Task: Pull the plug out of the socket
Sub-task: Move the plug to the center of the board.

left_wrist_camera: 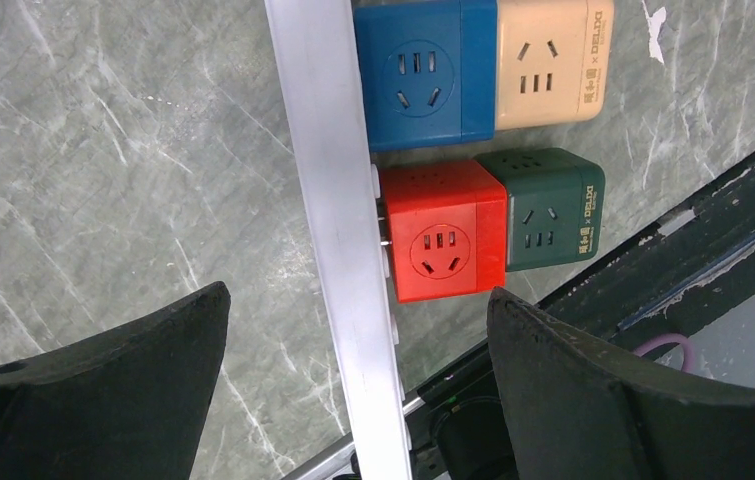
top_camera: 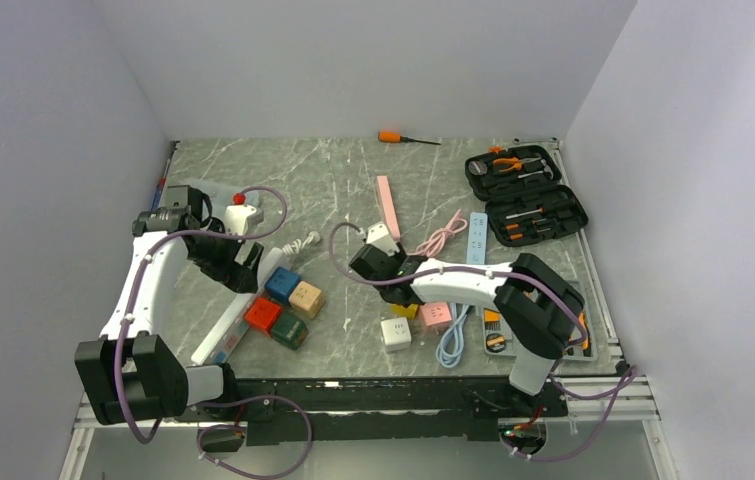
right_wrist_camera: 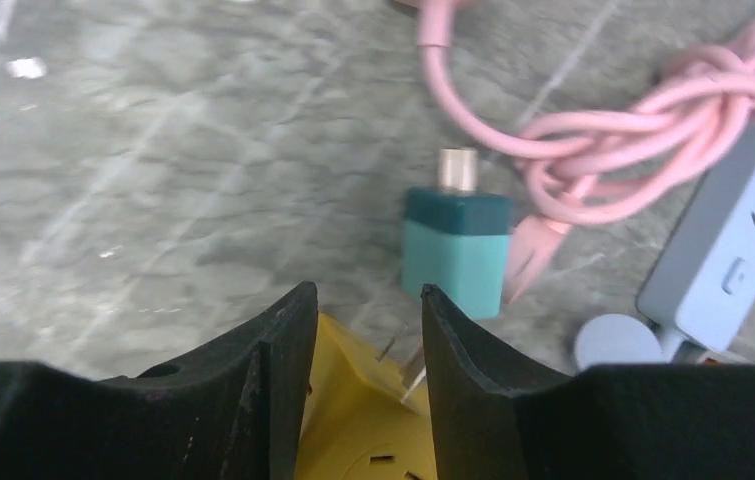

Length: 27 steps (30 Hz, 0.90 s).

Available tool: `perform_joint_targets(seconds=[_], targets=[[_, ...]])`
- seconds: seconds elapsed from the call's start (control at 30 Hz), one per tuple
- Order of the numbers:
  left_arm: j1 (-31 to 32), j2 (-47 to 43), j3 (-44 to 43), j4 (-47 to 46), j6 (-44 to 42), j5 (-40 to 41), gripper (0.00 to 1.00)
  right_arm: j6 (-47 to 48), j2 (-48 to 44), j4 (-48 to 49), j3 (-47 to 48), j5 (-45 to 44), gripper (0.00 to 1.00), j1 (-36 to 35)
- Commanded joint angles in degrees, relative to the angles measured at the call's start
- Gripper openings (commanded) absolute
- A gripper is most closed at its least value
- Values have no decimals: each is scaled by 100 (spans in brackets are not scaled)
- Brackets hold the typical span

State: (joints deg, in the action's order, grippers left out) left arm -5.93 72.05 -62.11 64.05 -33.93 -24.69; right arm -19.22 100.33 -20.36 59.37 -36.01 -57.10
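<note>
Use nearer left hand (left_wrist_camera: 358, 295), wide open: red plug cube (left_wrist_camera: 448, 230) just ahead, prongs (left_wrist_camera: 383, 215) crosswise into white strip (left_wrist_camera: 328, 150). Narrow right hand (right_wrist_camera: 368, 290): grip on yellow cube (right_wrist_camera: 353, 430) undeterminable.

We look down on a bench (top_camera: 333, 180) topped in grey-green marbled stone with pale veins. Plain pale-grey walls close it in: the left wall (top_camera: 43, 150), the far wall (top_camera: 373, 60) and the right wall (top_camera: 693, 150). A metal rail (top_camera: 603, 395) runs along its near edge. The light is soft and even.
</note>
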Motion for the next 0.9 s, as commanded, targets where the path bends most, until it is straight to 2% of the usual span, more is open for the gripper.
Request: perform_joint_targets(seconds=[0.0, 0.17, 0.27, 0.4, 0.5, 0.57, 0.67, 0.87], targets=[[-54, -12, -198, -7, -165, -255, 99, -352, -600, -249, -127, -267, 44, 474], [-74, -35, -231, 46, -191, -247, 99, -333, -1014, -185, 207, -40, 46, 502], [-102, -40, -287, 109, -209, -246, 99, -188, -1054, -86, 696, 32, 50, 81], [-216, -73, -427, 224, -233, -341, 99, -21, -674, -197, 1358, -5, 60, -497], [-385, -122, -561, 292, -246, -415, 99, -114, -517, -74, 1349, 385, 70, -546], [-527, -171, -619, 296, -257, -435, 99, -235, -468, 83, 1177, 646, 69, -541], [-807, -233, -674, 328, -337, -494, 99, -384, -401, 285, 921, 1004, 62, -591], [-1415, -73, -819, 629, -671, -733, 99, -359, -215, 218, 1061, 852, 62, -921]])
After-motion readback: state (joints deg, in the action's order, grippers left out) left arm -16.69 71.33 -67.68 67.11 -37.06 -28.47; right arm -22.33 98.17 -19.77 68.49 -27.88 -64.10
